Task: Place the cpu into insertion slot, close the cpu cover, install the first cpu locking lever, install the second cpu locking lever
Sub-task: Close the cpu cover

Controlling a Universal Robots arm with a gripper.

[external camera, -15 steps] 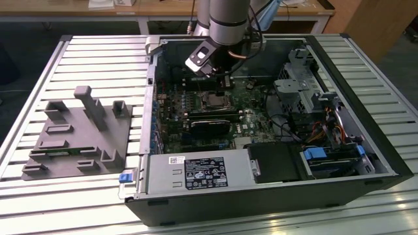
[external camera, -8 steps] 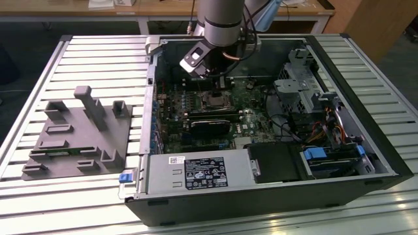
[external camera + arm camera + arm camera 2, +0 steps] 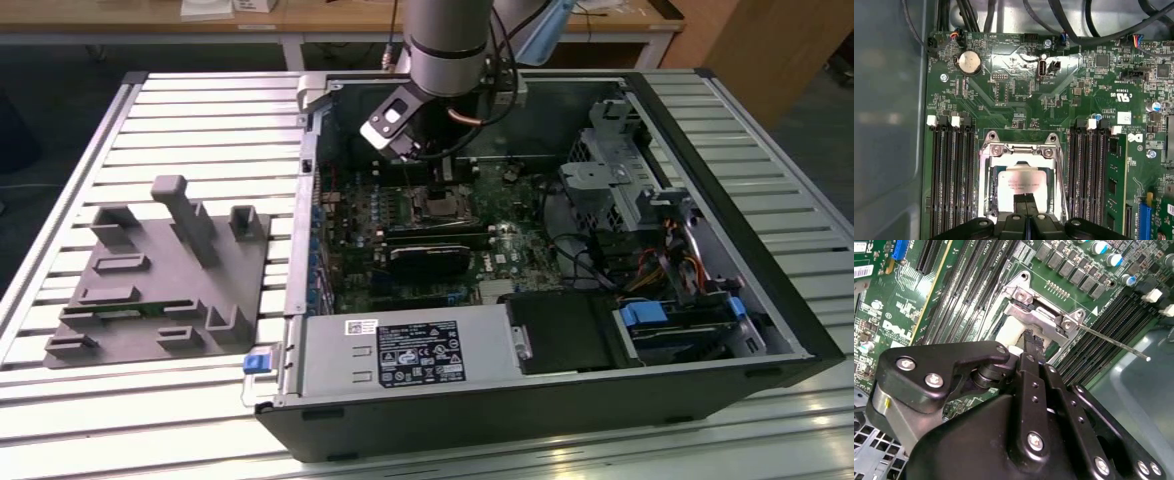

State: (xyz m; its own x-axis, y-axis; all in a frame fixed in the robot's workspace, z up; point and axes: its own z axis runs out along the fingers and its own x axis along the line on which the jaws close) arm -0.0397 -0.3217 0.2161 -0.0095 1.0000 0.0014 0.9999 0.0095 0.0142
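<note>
In the first wrist view the cpu [image 3: 1021, 181] lies flat in the insertion slot [image 3: 990, 210], its silvery face up. The cpu cover [image 3: 1021, 150], a silvery frame, lies down around it. My gripper [image 3: 1026, 201] hangs right over the chip's near edge with its black fingers pressed together and nothing seen between them. In the second wrist view the fingertips [image 3: 1030, 340] are at the socket beside the cover's hinge [image 3: 1044, 315], and a thin lever rod [image 3: 1114, 343] sticks out from one corner. In the exterior view the gripper [image 3: 430, 168] is inside the open case above the socket [image 3: 434, 206].
Long black memory slots [image 3: 949, 180] flank the socket on both sides. A black card [image 3: 427, 262] and drive bays [image 3: 627, 190] sit inside the case. A grey parts fixture [image 3: 160, 280] stands on the slatted table at the exterior view's left.
</note>
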